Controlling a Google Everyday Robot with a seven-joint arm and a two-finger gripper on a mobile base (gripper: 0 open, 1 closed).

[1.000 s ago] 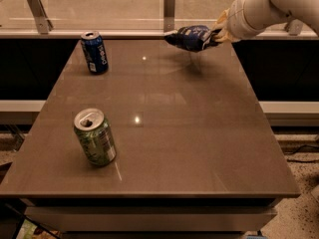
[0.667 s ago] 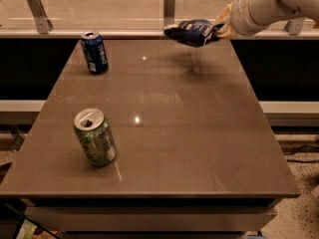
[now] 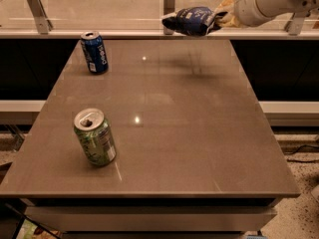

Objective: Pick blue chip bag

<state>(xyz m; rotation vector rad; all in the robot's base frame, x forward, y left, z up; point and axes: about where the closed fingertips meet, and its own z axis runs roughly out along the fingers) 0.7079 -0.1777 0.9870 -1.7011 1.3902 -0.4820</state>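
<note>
Crinkled dark-blue foil chip bag (image 3: 191,21) hangs level along the brown tabletop (image 3: 199,133)'s far edge, its right end pinched in the gripper (image 3: 220,19). A blue soda can (image 3: 94,52) stands near the far-left corner, a green soda can (image 3: 94,137) by the left edge.

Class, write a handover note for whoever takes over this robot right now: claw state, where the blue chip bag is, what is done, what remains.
Claw: shut on the blue chip bag, above the far right edge of the table.
Bag: in the air, off the tabletop.
Done: grasp and lift.
Left: likely just keeping the grip.
Blue soda can and green can stand on the table.
</note>
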